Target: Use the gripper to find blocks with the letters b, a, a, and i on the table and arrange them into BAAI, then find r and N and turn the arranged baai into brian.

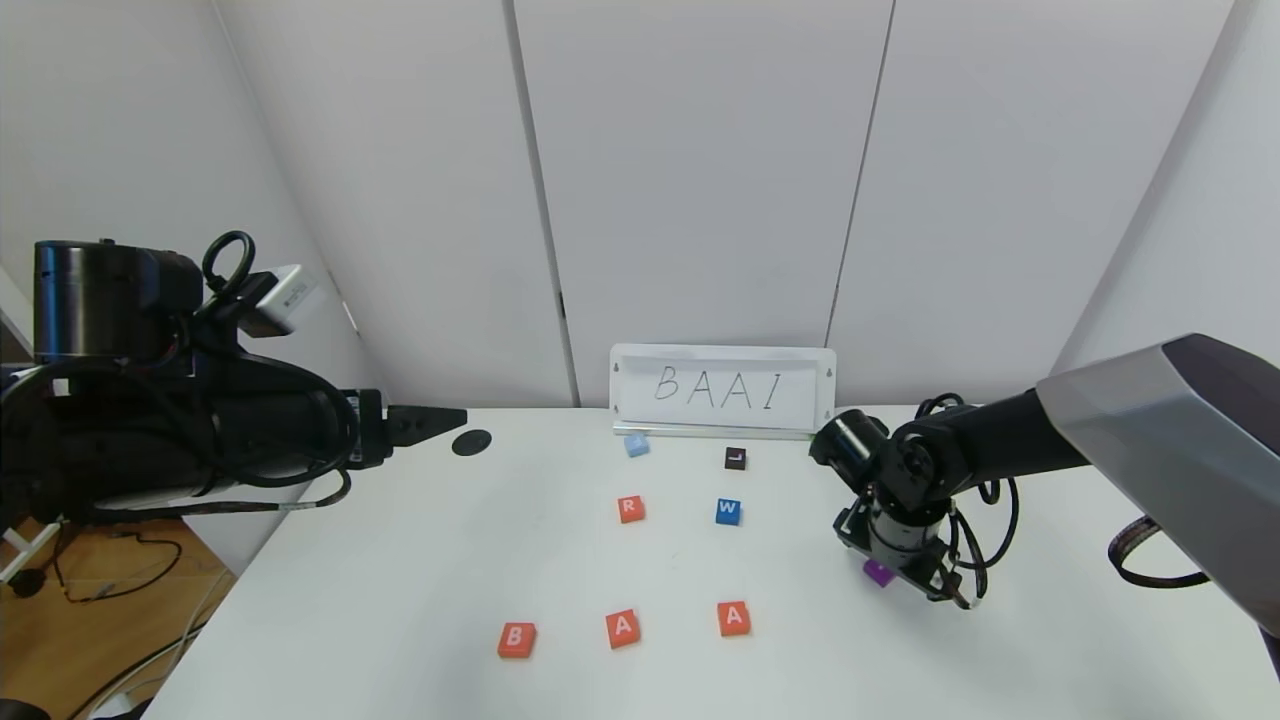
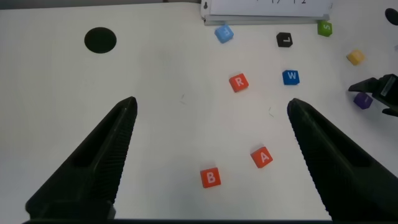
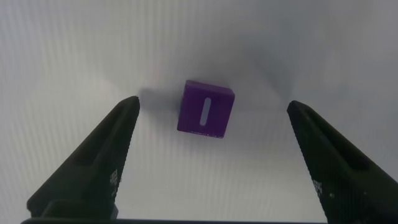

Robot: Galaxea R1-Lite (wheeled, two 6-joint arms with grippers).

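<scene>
1. Black and idle, the left end effector (image 1: 425, 424) hangs over the left edge of the large smooth white desk (image 1: 400, 560), near a round black hole (image 1: 471, 442); its fingers stand wide apart with nothing between them.
2. Orange-red flat square tiles with white letters lie in a front row: the B tile (image 1: 516, 639), then the first A tile (image 1: 622, 628), then the second A tile (image 1: 733, 618), each apart from the next.
3. Behind that row sit the orange-red R tile (image 1: 630, 509) and a blue W tile (image 1: 727, 511); further back a white card handwritten BAAI (image 1: 722, 389) stands against the wall.
4. The small yellow N tile (image 2: 355, 57) shows only in the left wrist view, far right of the W tile.
5. The right end effector (image 3: 208, 162) hovers directly above the purple I tile (image 3: 206, 116), fingers fully spread either side, not touching it.
6. The step in hand seems to be fetching the I: the next move calls for lowering, closing on the tile squarely, then setting it just right of the second A.
</scene>
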